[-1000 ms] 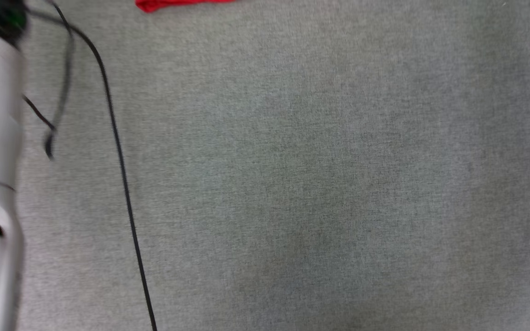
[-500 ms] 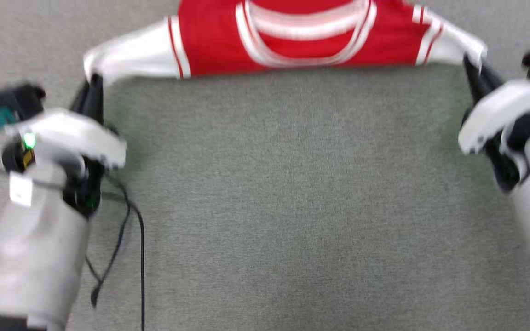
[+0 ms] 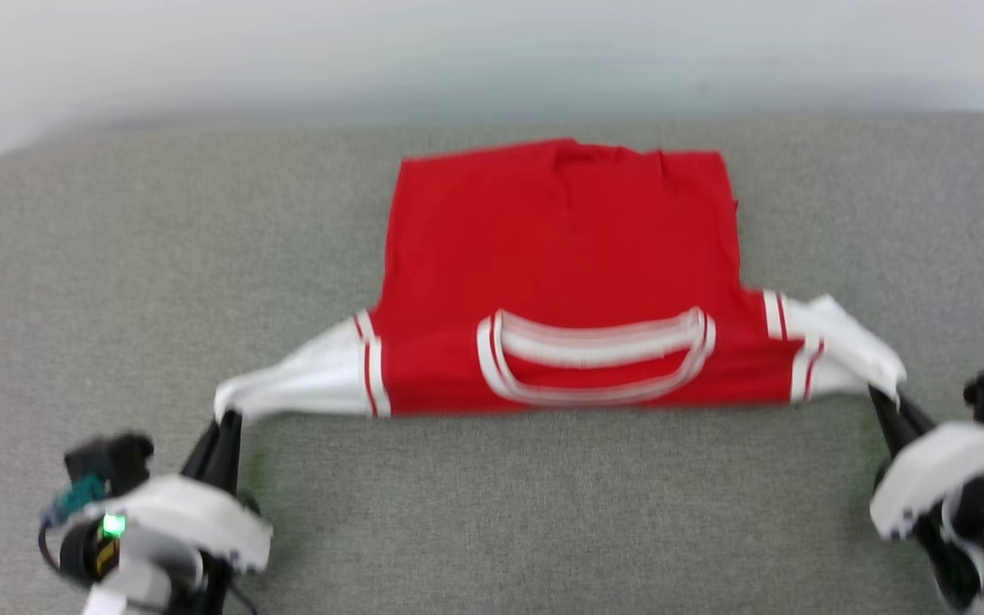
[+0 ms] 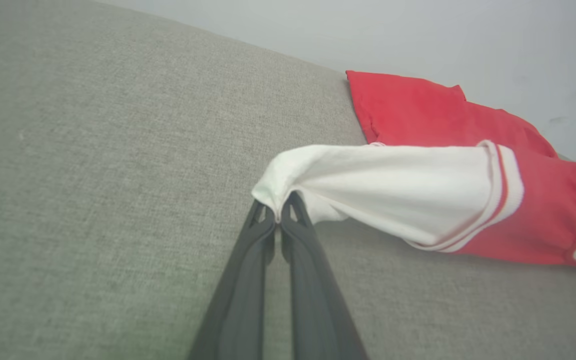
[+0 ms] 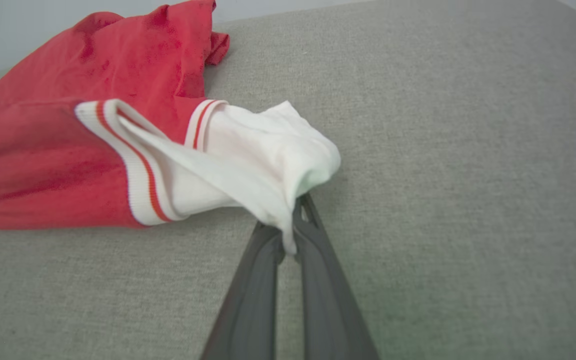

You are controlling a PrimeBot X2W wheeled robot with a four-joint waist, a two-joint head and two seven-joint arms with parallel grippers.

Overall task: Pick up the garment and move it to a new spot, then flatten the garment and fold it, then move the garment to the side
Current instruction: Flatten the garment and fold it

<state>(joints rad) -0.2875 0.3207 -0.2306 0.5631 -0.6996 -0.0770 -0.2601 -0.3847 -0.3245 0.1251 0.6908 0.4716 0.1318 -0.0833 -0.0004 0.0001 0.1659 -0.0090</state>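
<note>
Right now the shirt (image 3: 560, 256) lies on the grey soft top (image 3: 492, 512), out in front of both grippers and away from the robot. The left gripper (image 3: 223, 423) is pinched tight on the tip of the white left sleeve (image 3: 304, 384). The right gripper (image 3: 883, 400) is pinched tight on the tip of the white right sleeve (image 3: 834, 346). So the shirt is pulled out in a line from side to side between the two grippers, and each arm is just as near to its own sleeve. The collar (image 3: 594, 359) is on the edge closest to the robot, and the red body runs away toward the far edge of the grey top. The sleeve tips look lifted a little, while the red part rests flat. I think the next pull should keep both hands level, so the shirt does not twist. Behind the grey top is a plain pale wall (image 3: 492, 51). There is lots of bare grey room on both sides of the shirt.
</note>
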